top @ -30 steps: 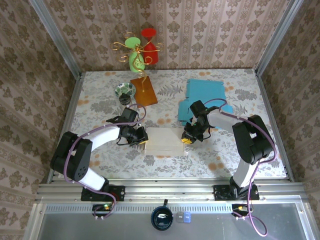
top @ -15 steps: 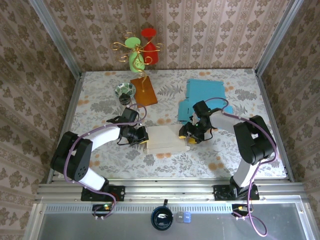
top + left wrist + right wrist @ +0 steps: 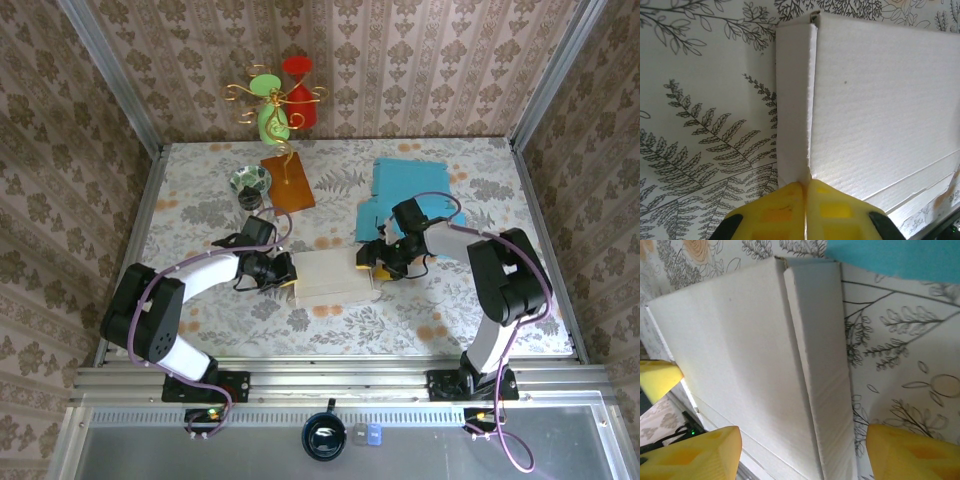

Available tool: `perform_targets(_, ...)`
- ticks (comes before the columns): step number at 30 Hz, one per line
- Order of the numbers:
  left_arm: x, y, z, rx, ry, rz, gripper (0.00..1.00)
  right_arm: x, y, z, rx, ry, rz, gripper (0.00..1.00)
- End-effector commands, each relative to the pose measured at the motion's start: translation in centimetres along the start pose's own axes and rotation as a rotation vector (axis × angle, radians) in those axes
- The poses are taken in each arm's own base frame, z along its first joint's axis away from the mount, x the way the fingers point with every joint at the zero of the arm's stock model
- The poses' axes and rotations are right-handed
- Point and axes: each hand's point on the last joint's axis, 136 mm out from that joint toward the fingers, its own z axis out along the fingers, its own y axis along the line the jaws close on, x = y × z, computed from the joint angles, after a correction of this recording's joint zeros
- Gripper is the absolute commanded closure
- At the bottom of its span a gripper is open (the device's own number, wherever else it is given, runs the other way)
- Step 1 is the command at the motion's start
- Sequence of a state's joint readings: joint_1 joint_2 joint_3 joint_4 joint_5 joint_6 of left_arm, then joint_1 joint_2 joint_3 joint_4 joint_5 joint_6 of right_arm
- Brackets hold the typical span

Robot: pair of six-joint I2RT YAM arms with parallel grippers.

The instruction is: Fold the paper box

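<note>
Left arm: reaches from the near-left corner in a low arc, forearm toward table centre. Left gripper (image 3: 284,272) sits at the left end of the box (image 3: 335,278). In the wrist view its yellow pads (image 3: 775,212) are pressed together, and the box's fold line between top panel and side flap runs straight into their seam. I cannot tell whether card is pinched there.

Right arm: elbow folded at the right, wrist turned in toward the box's right end. Right gripper (image 3: 372,262) stands wide, its fingers (image 3: 695,452) set either side of the right-end flap and apart from it.

The box is white and lies mid-table between the two grippers, top panel flat, narrow flaps folded down at both ends.

Edges and room: a blue sheet (image 3: 410,190) lies just behind the right gripper, its near edge close to the box's far-right corner. The orange board (image 3: 287,182) and glass bowl (image 3: 250,180) sit rear-left, well apart. Bare table (image 3: 330,335) lies in front of the box.
</note>
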State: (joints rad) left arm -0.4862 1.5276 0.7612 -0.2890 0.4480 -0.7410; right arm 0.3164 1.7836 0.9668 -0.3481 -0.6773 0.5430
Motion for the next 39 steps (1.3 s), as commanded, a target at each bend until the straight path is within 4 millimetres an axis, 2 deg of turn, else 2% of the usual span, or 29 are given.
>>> perform_targets(1,1.6,4.3,0.7,-0.129,0.034,-0.066,0.92,-0.2,2.4,0.3,-0.133,0.039,-0.043,0.32)
perform_targets(8,1.3,6.2,0.2,-0.126,0.018,-0.116,0.92,-0.2,3.2,0.4,-0.169,0.049,-0.043,0.31)
perform_targets(16,1.2,6.5,0.4,-0.12,0.024,-0.118,0.93,-0.5,6.6,0.8,-0.285,0.06,-0.05,0.31)
perform_targets(20,1.0,6.3,0.5,-0.115,0.021,-0.116,0.93,-0.9,8.1,0.7,-0.324,0.046,-0.034,0.37)
perform_targets(24,0.4,5.7,-0.1,-0.098,-0.012,-0.096,0.91,-1.5,8.7,0.8,-0.353,0.044,0.037,0.52)
perform_targets(26,-0.3,5.0,-0.8,-0.082,-0.053,-0.066,0.86,-1.6,8.7,0.8,-0.353,0.041,0.066,0.57)
perform_targets(31,-2.4,2.3,-3.9,-0.033,-0.212,0.088,0.71,-1.9,9.0,0.1,-0.363,0.028,0.134,0.61)
perform_targets(34,-3.2,-1.0,-6.2,0.058,-0.329,0.287,0.63,-2.0,8.9,-0.3,-0.36,0.033,0.2,0.63)
perform_targets(36,-2.7,-4.4,-8.1,0.158,-0.422,0.516,0.62,-2.0,8.6,-0.7,-0.359,0.037,0.263,0.65)
perform_targets(37,-1.6,-6.3,-8.6,0.196,-0.449,0.639,0.59,-1.9,8.5,-0.9,-0.359,0.04,0.298,0.65)
perform_targets(39,0.1,-8.2,-9.8,0.199,-0.512,0.838,0.47,-1.9,8.2,-1.5,-0.361,0.046,0.391,0.66)
